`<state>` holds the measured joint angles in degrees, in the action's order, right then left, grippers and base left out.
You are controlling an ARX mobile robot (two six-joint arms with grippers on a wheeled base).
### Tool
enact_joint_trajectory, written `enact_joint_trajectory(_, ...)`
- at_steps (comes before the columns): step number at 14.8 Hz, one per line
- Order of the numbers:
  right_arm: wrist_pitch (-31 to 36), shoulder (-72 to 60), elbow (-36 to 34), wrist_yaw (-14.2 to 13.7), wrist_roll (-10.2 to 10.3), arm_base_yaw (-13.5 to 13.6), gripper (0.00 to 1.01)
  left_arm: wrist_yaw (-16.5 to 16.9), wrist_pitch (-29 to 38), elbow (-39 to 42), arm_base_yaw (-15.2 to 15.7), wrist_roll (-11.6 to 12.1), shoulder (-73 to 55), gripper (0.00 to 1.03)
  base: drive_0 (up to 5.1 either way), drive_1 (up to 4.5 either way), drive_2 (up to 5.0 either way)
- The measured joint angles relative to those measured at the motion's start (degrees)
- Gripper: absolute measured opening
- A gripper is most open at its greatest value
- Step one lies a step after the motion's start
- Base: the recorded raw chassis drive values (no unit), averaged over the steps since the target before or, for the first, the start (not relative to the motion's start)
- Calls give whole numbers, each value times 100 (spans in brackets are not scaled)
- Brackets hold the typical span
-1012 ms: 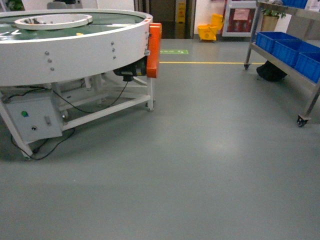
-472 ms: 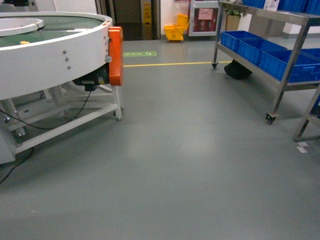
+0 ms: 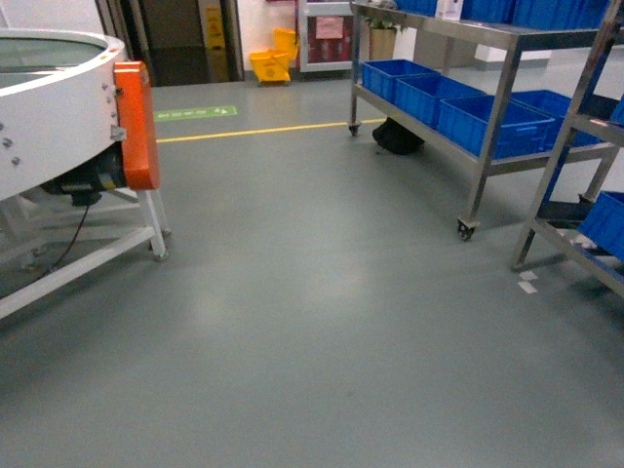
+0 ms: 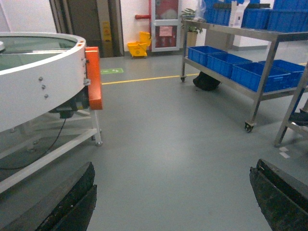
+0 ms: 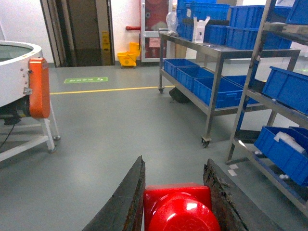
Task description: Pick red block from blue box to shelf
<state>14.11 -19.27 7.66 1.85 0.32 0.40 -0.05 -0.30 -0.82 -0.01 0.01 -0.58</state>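
Swung right since a second ago, bringing shelf (image 3: 487,97) from far edge toward mid-view, so delivery looks close; red block (image 5: 179,208) clamped in right gripper (image 5: 175,202), left gripper (image 4: 173,202) spread wide and empty, blue boxes in sight.

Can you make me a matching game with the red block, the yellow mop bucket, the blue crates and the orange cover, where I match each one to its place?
Things:
1. red block
2. yellow mop bucket
3. blue crates
4. orange cover

Places:
A. on the side of the round white table
B. between the fingers of the right claw
C. far back on the floor, by the wall
D. on the low tier of the steel shelf

Right pairs: 1-B, 2-C, 3-D, 4-A
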Motion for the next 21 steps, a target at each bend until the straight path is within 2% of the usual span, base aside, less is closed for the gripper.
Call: enact_joint_trajectory(21, -7, -11, 0, 7, -15, 2, 29, -2, 4, 0, -4, 0, 0, 98, -146, 249, -541)
